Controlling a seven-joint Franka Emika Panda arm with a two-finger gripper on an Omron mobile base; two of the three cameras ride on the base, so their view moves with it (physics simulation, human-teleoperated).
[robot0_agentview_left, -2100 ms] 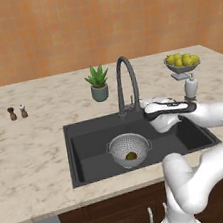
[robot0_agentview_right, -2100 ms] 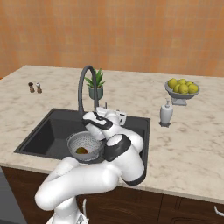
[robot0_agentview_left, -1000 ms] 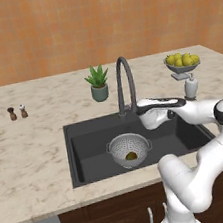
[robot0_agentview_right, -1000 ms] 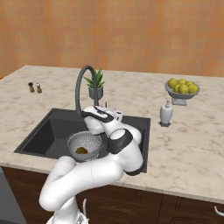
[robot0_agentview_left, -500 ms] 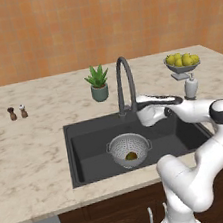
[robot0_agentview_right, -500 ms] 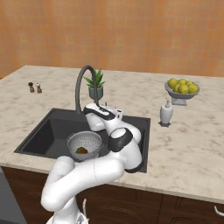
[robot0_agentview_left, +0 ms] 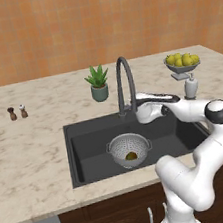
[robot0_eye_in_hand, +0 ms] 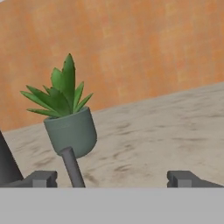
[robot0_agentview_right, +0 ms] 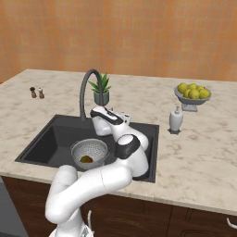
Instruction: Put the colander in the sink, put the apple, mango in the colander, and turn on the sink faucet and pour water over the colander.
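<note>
The silver colander [robot0_agentview_left: 129, 148] [robot0_agentview_right: 89, 151] sits in the dark sink [robot0_agentview_left: 89, 149] [robot0_agentview_right: 41, 143]. A small orange-brown fruit [robot0_agentview_left: 131, 155] [robot0_agentview_right: 86, 159] lies in it, too small to tell apple from mango. The gooseneck faucet [robot0_agentview_left: 123, 79] [robot0_agentview_right: 85, 92] arches over the basin, and no water shows at its spout. My gripper [robot0_agentview_left: 134, 106] [robot0_agentview_right: 94, 113] [robot0_eye_in_hand: 113, 179] is level with the faucet's base, just to its right, and open. In the hand view the thin dark lever [robot0_eye_in_hand: 72, 168] stands between the fingertips [robot0_eye_in_hand: 41, 178], close to the left one.
A potted plant [robot0_agentview_left: 98, 83] [robot0_agentview_right: 102, 91] [robot0_eye_in_hand: 70, 118] stands behind the faucet. On the right of the counter are a soap dispenser [robot0_agentview_left: 191, 87] [robot0_agentview_right: 175, 120] and a footed bowl of yellow-green fruits [robot0_agentview_left: 182, 61] [robot0_agentview_right: 193, 94]. Two small shakers [robot0_agentview_left: 16, 112] [robot0_agentview_right: 37, 92] stand far left.
The hand has slid left across the sink's back edge toward the faucet, slowing over the last half second. Its jaws stayed open. The colander and fruit have not moved.
</note>
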